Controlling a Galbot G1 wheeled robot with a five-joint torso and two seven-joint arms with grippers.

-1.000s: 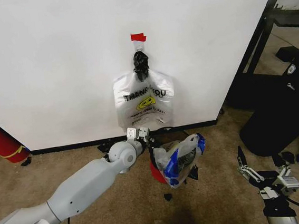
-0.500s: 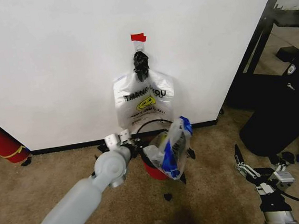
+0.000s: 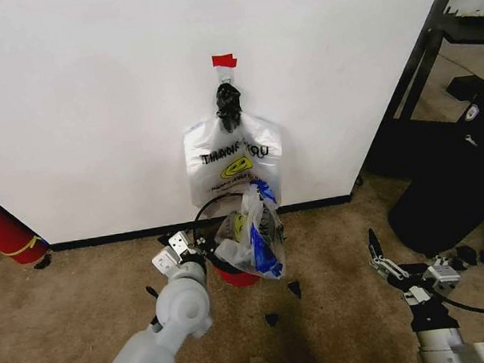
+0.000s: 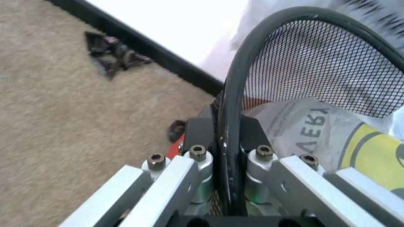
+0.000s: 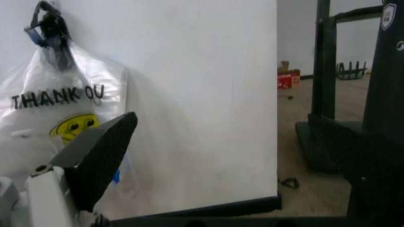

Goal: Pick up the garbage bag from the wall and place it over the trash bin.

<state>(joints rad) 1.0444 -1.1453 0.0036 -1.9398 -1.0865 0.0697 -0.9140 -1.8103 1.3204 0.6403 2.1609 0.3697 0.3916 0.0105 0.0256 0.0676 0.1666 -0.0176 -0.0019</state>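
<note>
At the foot of the wall: the left gripper point(image 3: 180, 249) sits low over the carpet, just in front of the black baseboard.
Left jaws: clamped on the black wire rim of the trash bin point(image 4: 296, 61), one finger on each side of it, as the left wrist view shows plainly.
Trash bin: tipped up on its red base in the head view point(image 3: 230, 234), mouth leaning toward the wall point(image 3: 89, 102).
Garbage bag: crumpled and draped over the right side of the bin point(image 3: 250, 223), blue patches showing; part of it lies inside the mesh point(image 4: 328, 127). It covers only part of the mouth.
Spare bags: a same-print bunch point(image 3: 233, 161) hangs from a black knot under the red tape point(image 3: 223, 60).
Right gripper: parked low to the robot's right point(image 3: 387, 264), well apart from the bin, jaws spread.
Step in hand: steadying or repositioning the bin, by my reading; the bag is off the wall but not seated.
Next move calls for: setting the bin upright and pulling the bag's opening around the whole rim.
</note>
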